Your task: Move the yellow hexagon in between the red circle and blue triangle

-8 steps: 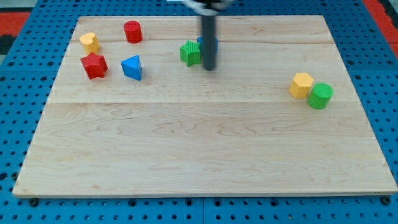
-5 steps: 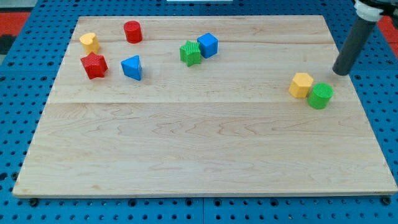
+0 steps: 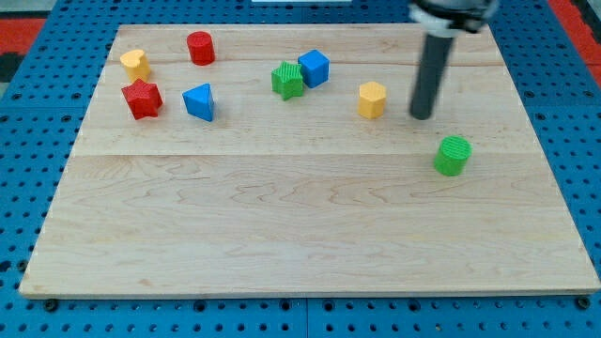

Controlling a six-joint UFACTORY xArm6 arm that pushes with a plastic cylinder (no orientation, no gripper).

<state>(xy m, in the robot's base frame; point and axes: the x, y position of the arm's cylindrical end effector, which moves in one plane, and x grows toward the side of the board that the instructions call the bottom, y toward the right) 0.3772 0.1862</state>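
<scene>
The yellow hexagon (image 3: 372,99) lies on the wooden board right of centre, toward the view's top. My tip (image 3: 422,115) stands just to its right, a small gap apart. The red circle (image 3: 200,47) sits near the view's top left. The blue triangle (image 3: 199,101) lies below it, a little lower on the board. The hexagon is far to the right of both.
A red star (image 3: 142,99) and a small yellow block (image 3: 135,64) lie at the left. A green star (image 3: 287,80) and a blue cube (image 3: 314,68) touch near the top centre. A green cylinder (image 3: 453,155) lies below right of my tip.
The yellow hexagon has slid left and upward, away from the green cylinder, which shifted a little left and down. My tip swung from the centre to the far right, then back left behind the hexagon.
</scene>
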